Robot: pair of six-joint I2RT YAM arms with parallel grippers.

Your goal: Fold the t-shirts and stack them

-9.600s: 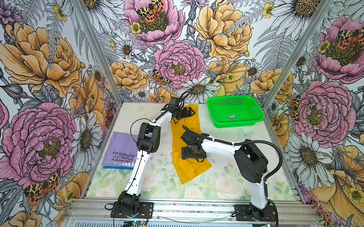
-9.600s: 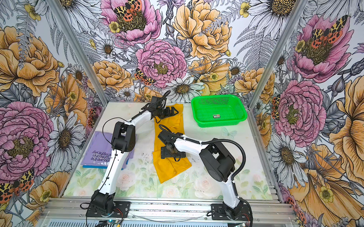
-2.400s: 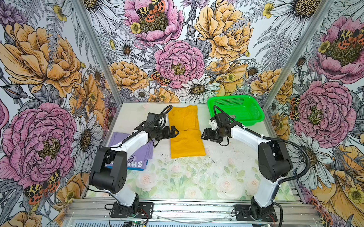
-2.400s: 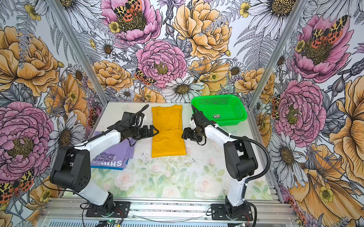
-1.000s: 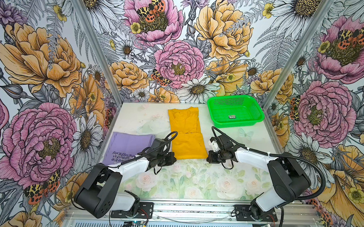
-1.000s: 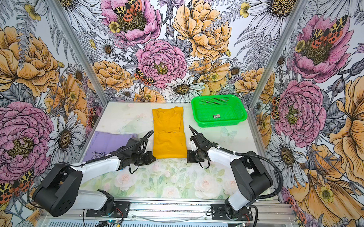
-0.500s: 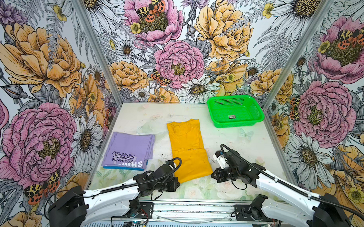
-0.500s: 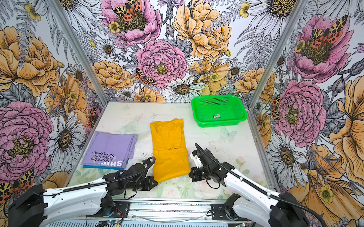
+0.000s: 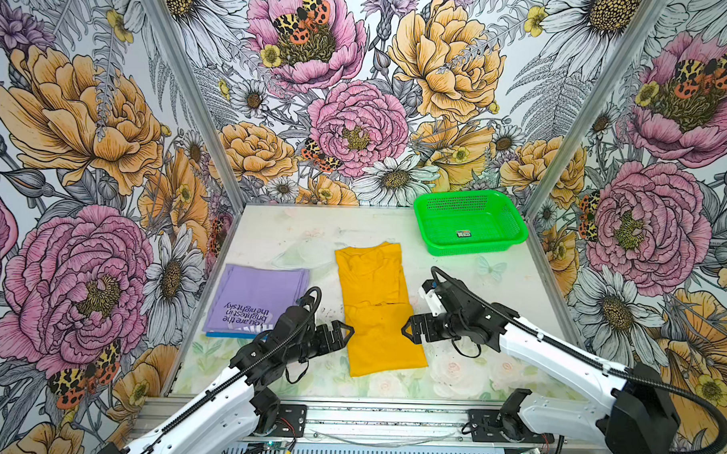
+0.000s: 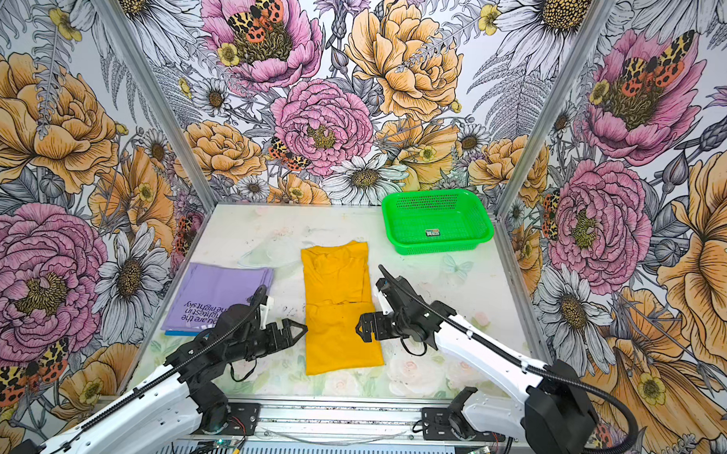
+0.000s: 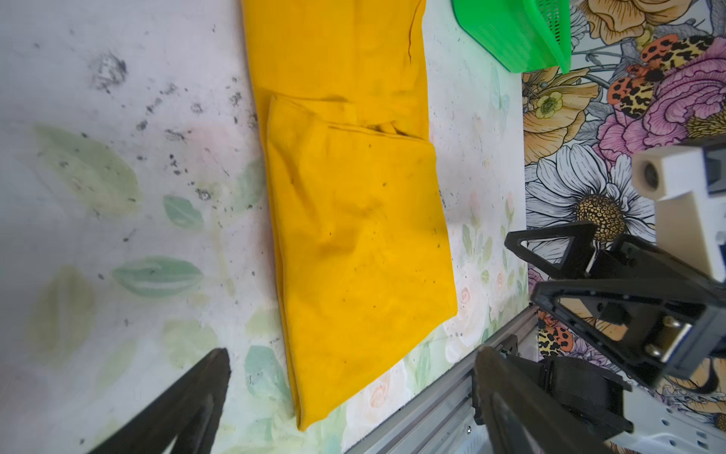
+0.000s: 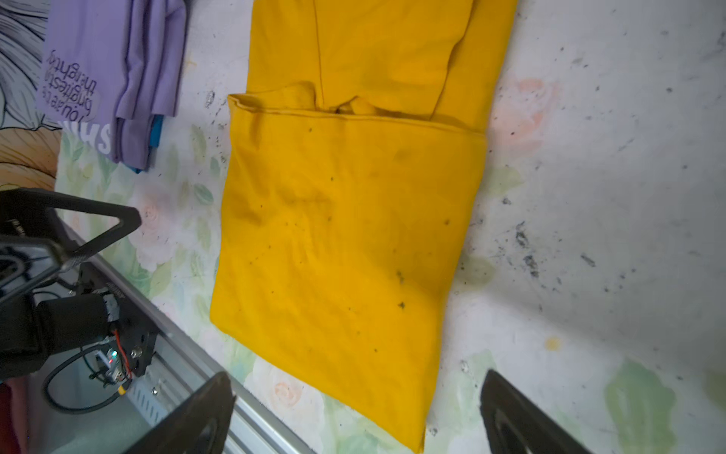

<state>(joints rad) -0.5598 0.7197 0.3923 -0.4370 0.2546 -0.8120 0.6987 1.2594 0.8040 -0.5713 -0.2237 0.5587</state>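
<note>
Mustard-yellow t-shirt (image 9: 377, 316) lay flat on the table (image 9: 517, 291), directly between the two pincers, its near end doubled back over itself. The left gripper (image 9: 345, 333) sat at one long edge of the cloth and the right gripper (image 9: 408, 327) at the opposite edge, both with jaws spread wide and holding nothing. Behind the left gripper lay the folded lavender t-shirt (image 9: 259, 295) on a blue t-shirt (image 9: 225, 334), of which only a sliver showed. Well beyond the right gripper stood a green basket (image 9: 473, 249).
</note>
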